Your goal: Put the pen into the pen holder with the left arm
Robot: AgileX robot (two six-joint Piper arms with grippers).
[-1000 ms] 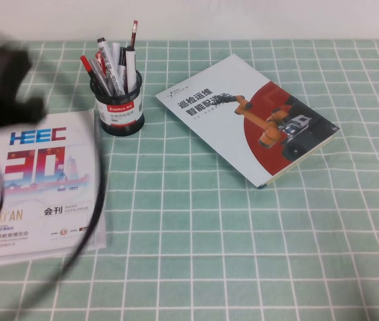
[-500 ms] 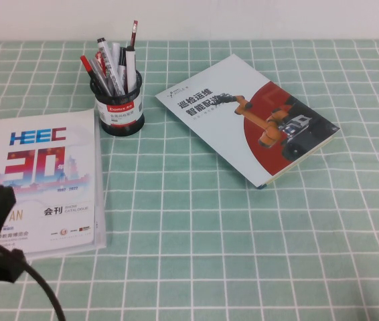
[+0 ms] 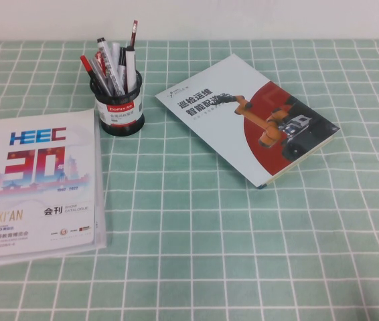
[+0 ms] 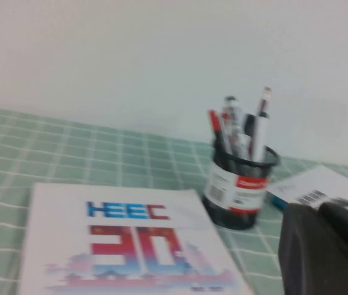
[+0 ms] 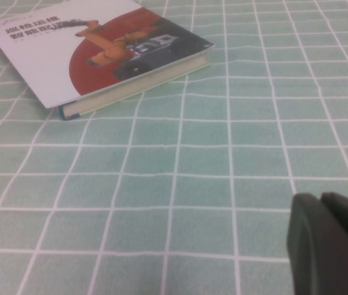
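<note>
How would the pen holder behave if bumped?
Pen holder probably tips easily: tall pens rise above its small base. Mesh likely light. Left end effector sits apart from it; right end effector hovers over cloth.

A table [image 3: 256, 254] under green-and-white checked cloth meets a plain pale wall [image 3: 243, 17].

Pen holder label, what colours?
Red and white, on the black mesh pen holder; clearest in the high view.

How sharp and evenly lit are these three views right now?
High view: crisp, even light, faint shadow beside the pen holder. Left wrist view: soft throughout, left gripper a dark blur. Right wrist view: book readable, right gripper blurred at the corner.
</note>
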